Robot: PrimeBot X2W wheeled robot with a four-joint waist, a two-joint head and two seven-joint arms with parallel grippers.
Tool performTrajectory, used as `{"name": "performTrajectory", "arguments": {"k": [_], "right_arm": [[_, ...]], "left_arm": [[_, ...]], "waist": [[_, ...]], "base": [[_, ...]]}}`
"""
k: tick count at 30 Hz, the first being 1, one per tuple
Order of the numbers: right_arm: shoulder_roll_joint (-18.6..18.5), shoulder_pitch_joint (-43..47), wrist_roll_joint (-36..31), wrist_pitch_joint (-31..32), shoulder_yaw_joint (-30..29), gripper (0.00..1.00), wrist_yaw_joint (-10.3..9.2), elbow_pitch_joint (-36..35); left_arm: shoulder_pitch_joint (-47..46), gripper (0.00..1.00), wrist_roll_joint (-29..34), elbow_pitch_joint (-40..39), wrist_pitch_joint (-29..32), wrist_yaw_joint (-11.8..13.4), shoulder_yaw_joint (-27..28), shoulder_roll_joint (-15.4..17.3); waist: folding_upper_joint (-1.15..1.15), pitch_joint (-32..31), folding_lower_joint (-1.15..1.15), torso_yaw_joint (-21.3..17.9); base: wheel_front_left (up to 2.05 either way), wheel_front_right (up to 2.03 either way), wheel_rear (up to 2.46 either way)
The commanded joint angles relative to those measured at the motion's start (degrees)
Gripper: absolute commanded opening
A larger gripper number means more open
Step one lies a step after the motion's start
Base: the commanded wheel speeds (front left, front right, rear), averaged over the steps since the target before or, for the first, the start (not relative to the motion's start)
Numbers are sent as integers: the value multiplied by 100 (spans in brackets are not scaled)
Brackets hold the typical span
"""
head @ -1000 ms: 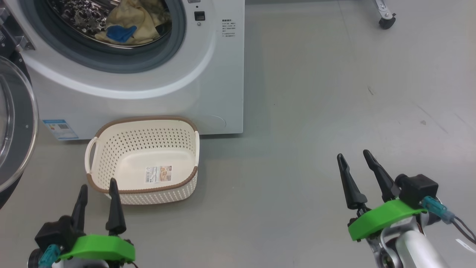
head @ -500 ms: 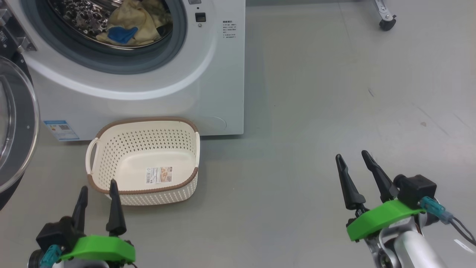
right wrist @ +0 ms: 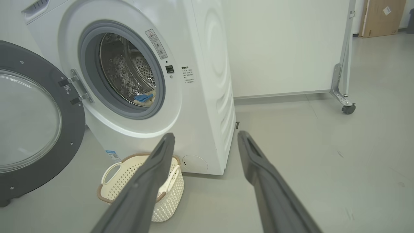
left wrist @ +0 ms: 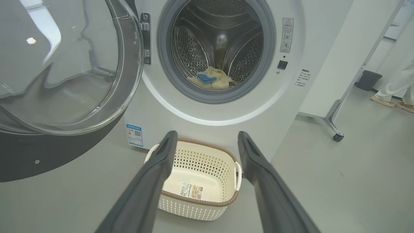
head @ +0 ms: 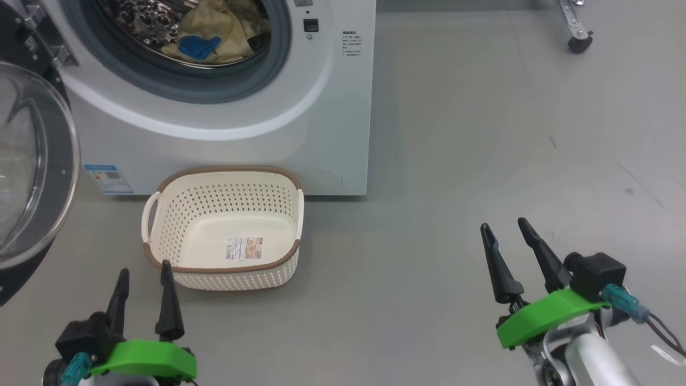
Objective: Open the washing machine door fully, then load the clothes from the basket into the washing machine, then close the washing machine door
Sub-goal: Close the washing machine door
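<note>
Item 1, washing machine (head: 225,123): you find it at the upper left of the head view, standing on the grey floor (head: 455,161), with its drum mouth uncovered.

Item 2, washing machine door (head: 37,161): swung wide on its hinges at the left edge of the head view, with the clear glass bowl turned towards you.

Item 3, clothes (head: 214,37): a cream-yellow heap with a blue patch, lying low in the steel drum behind the grey seal.

Item 4, basket (head: 236,279): upright on the floor just in front of the machine's base. You see nothing inside it but its label sticker (head: 244,249).

Item 5, left gripper (head: 145,267): at your lower left, fingers spread wide and holding nothing. It hangs short of the basket and does not touch it.

Item 6, right gripper (head: 504,223): at your lower right, fingers spread wide and empty, over bare floor well apart from the basket.

Item 7, caster wheel (head: 580,43): on the floor at the upper right.
</note>
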Motion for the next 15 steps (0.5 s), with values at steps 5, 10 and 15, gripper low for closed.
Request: {"name": "performTrajectory", "arguments": {"k": [5, 10, 15], "right_arm": [[-4, -114, 16, -38, 145, 100, 1, -200], [-2, -103, 9, -38, 197, 100, 1, -198], [13, -97, 23, -38, 274, 100, 1, -180]], "left_arm": [[-222, 100, 72, -234, -82, 0, 143, 77], [-180, 100, 91, -276, -81, 23, 95, 109], [-115, 100, 92, -329, -62, 59, 77, 150]], "waist": [[0, -36, 0, 475], [0, -48, 0, 996], [0, -86, 0, 1517]], "base": [[0, 0, 0], [0, 0, 0], [0, 0, 0]]}}
